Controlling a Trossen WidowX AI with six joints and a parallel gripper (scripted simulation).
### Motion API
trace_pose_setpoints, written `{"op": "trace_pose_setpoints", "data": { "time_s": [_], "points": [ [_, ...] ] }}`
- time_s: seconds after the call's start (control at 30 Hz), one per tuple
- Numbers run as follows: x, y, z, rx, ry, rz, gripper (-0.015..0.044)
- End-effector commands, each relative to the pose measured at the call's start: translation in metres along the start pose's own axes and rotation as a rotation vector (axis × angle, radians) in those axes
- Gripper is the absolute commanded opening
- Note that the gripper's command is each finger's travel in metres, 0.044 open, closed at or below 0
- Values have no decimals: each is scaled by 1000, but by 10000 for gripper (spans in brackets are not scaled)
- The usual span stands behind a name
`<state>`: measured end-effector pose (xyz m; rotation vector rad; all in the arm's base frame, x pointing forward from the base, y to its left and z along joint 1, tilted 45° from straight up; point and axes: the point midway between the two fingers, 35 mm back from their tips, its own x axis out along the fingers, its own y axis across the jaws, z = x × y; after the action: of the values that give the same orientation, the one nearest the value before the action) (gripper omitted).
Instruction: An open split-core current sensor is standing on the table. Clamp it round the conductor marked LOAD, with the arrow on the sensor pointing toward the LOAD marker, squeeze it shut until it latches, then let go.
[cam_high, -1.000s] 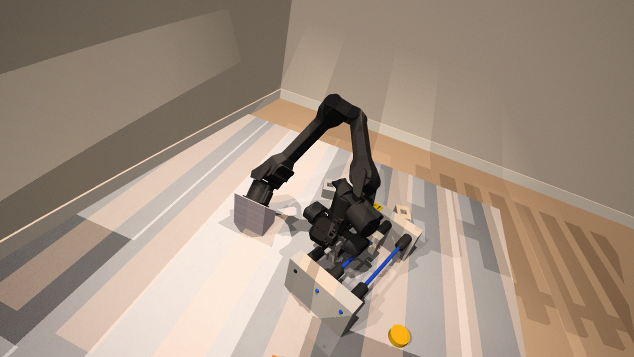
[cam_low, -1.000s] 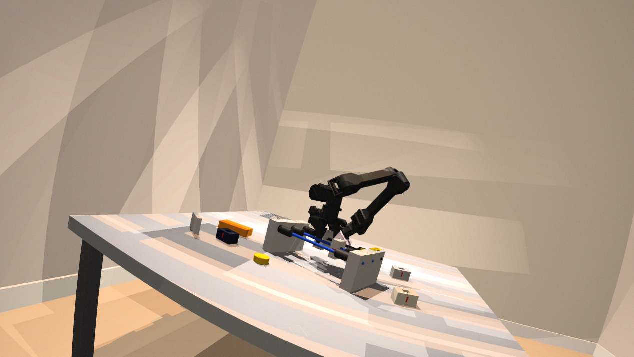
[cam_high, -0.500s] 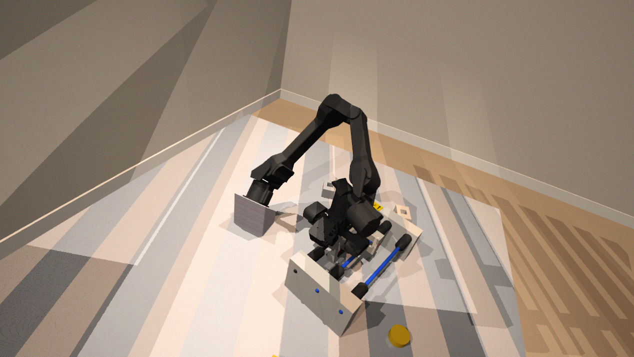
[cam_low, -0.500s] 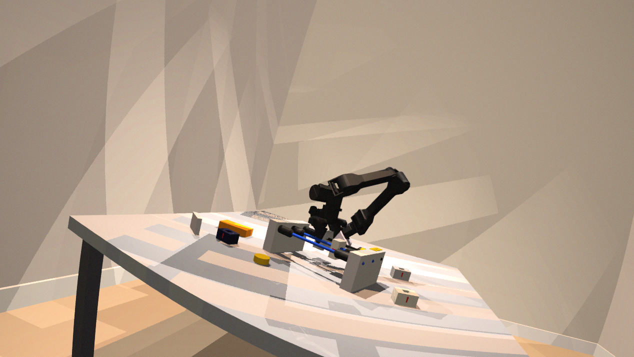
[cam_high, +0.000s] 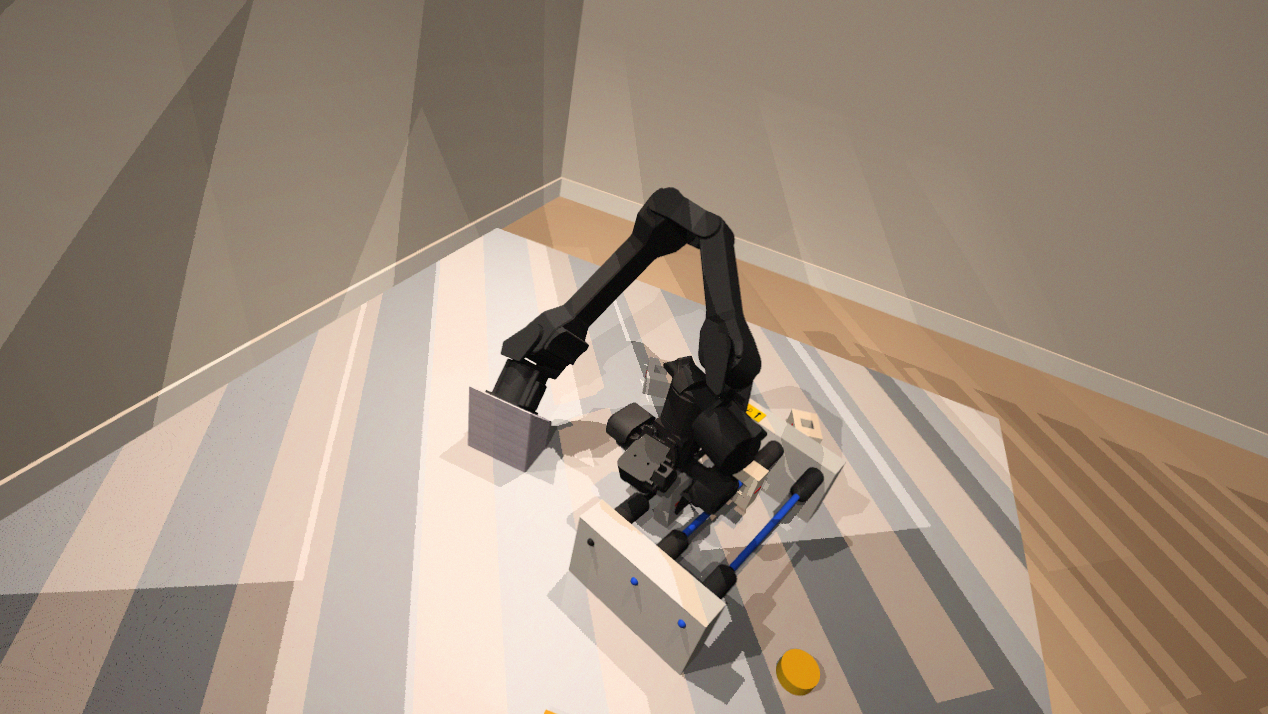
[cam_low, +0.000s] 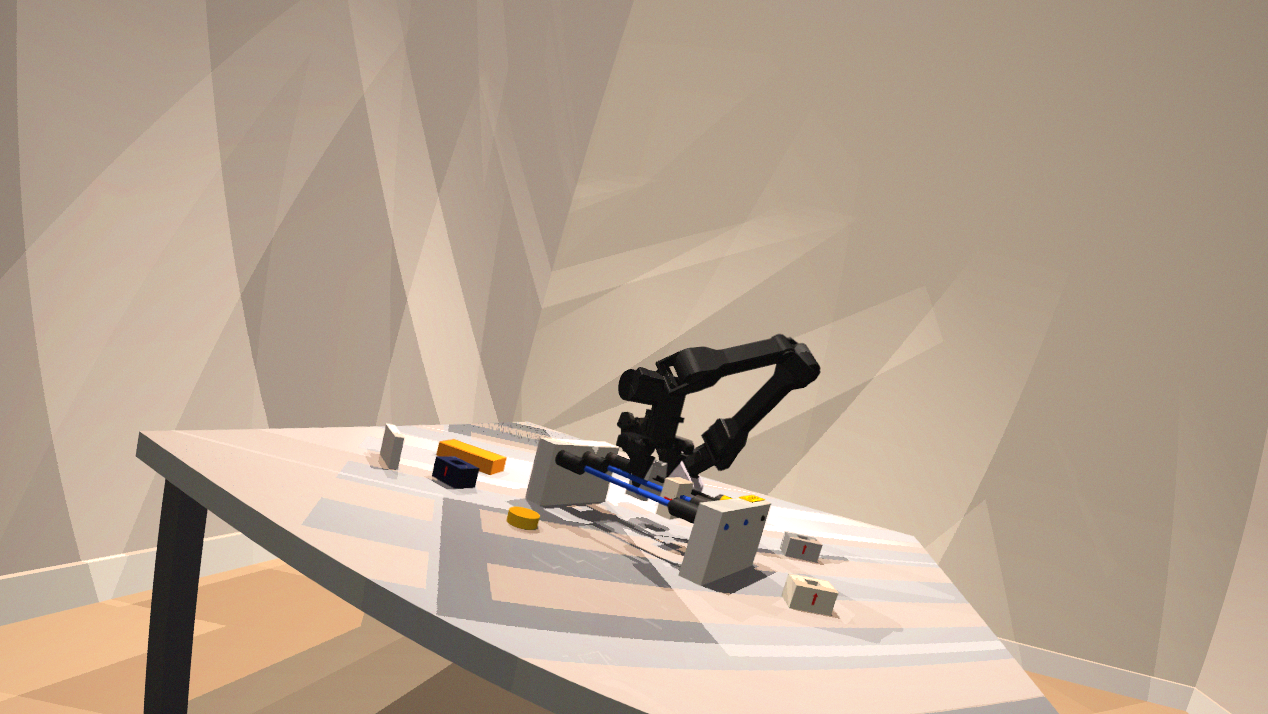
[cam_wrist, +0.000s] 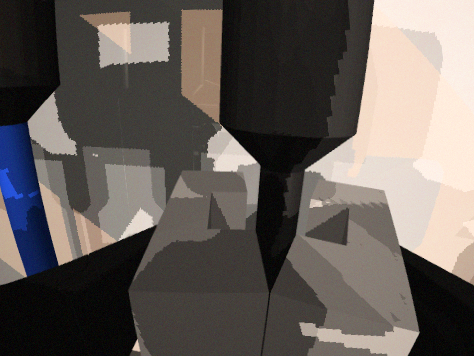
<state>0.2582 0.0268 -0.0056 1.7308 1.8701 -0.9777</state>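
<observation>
In the wrist view the grey split-core sensor (cam_wrist: 200, 265) surrounds the thin middle part of the black conductor (cam_wrist: 277, 200). Its two halves meet along a narrow seam below the conductor. My gripper (cam_wrist: 275, 243) (cam_low: 654, 471) is shut on the sensor, with one black finger on each side. In the top view the arm hides the sensor. The conductor runs between two pale end blocks (cam_high: 645, 585) (cam_low: 725, 542). A yellow marker (cam_high: 755, 413) (cam_low: 751, 498) sits on one block; its lettering cannot be read. The sensor's arrow and latch are not visible.
Two blue conductors run beside the black one; the outer (cam_high: 764, 532) is nearest the top camera. A cream block (cam_high: 752, 483) (cam_low: 676, 490) is near the middle one. Around stand pale boxes (cam_low: 802, 547) (cam_low: 810, 594), a navy box (cam_low: 454, 471), orange bar (cam_low: 471, 455) and yellow disc (cam_high: 797, 671) (cam_low: 522, 517).
</observation>
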Motion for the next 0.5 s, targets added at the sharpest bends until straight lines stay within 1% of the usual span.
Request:
{"op": "trace_pose_setpoints", "data": {
  "time_s": [0.0,0.2,0.4,0.47],
  "points": [
    [0,0,0,0,0,0,289],
    [-1,1,0,1,-2,-26,440],
    [-14,4,0,-2,-4,-262,440],
    [-13,4,0,-2,-4,-263,440]
  ]
}}
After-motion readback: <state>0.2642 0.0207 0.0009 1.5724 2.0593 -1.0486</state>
